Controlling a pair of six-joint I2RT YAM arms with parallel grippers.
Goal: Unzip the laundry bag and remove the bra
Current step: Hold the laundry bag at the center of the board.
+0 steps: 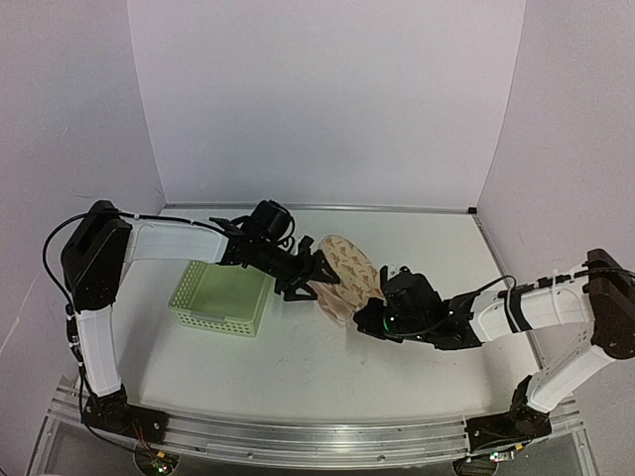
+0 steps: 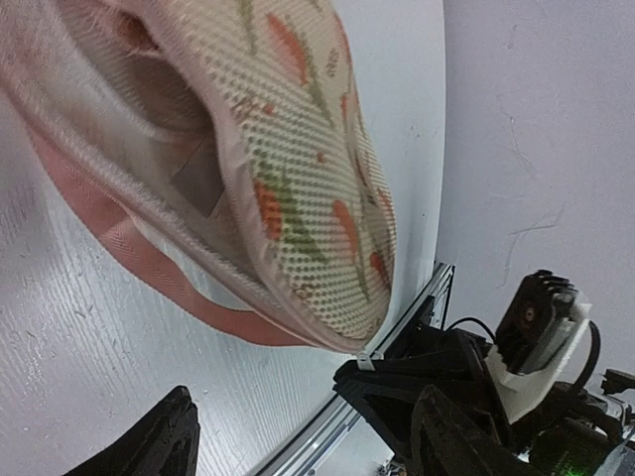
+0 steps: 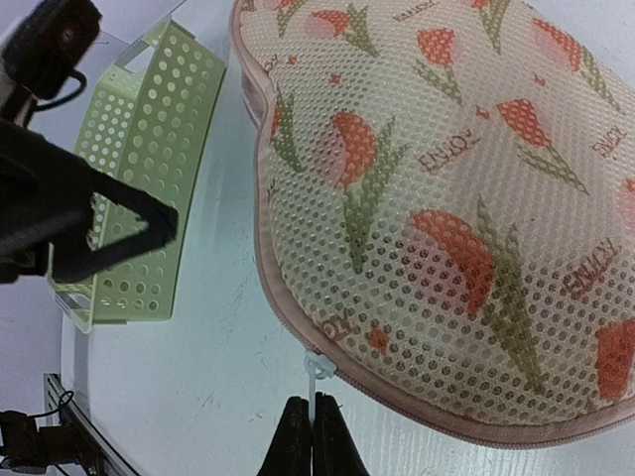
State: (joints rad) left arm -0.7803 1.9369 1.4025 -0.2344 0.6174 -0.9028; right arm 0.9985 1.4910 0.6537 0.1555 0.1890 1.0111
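On the table (image 1: 298, 362) the laundry bag (image 1: 345, 273) is lying between both arms; the right tool (image 3: 314, 416) is clamping its white zip pull (image 3: 317, 369); the left tool (image 2: 308, 412) is hanging apart, empty; unzipping is looking partial, bra unremoved.

Beige peanut-shaped mesh-fabric laundry bag (image 3: 446, 218): padded, perforated, matt. Beside it, light green perforated plastic basket (image 3: 139, 178): smooth, slightly glossy.
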